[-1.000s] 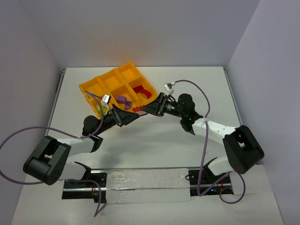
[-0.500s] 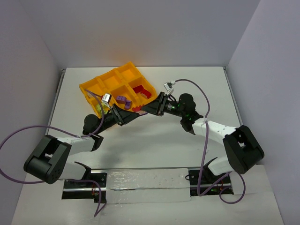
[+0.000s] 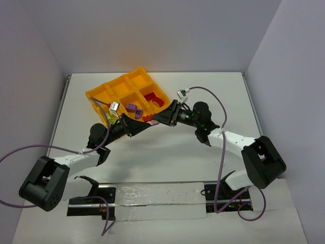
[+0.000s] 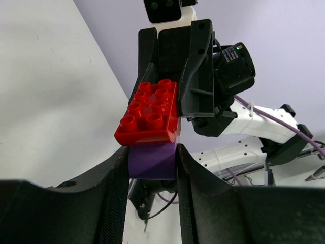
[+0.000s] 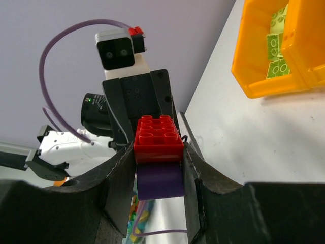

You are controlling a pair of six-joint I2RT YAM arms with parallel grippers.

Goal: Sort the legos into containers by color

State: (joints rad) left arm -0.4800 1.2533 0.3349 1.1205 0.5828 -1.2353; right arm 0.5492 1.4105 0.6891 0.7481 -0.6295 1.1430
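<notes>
A red lego is stuck on top of a purple lego, held in the air just in front of the orange-yellow tray. My left gripper is shut on the purple lego. My right gripper comes from the opposite side and is shut on the red lego, with the purple one under it. In the top view the two grippers meet at the cluster. The tray holds purple legos, red legos and yellow-green legos in separate cells.
The tray sits tilted at the back left of the white table. A shiny plate lies between the arm bases at the near edge. Purple cables loop from both arms. Grey walls close in the left, back and right sides.
The left arm's near links have shifted a little down and to the left. Both grippers stay together at the red and purple cluster.
</notes>
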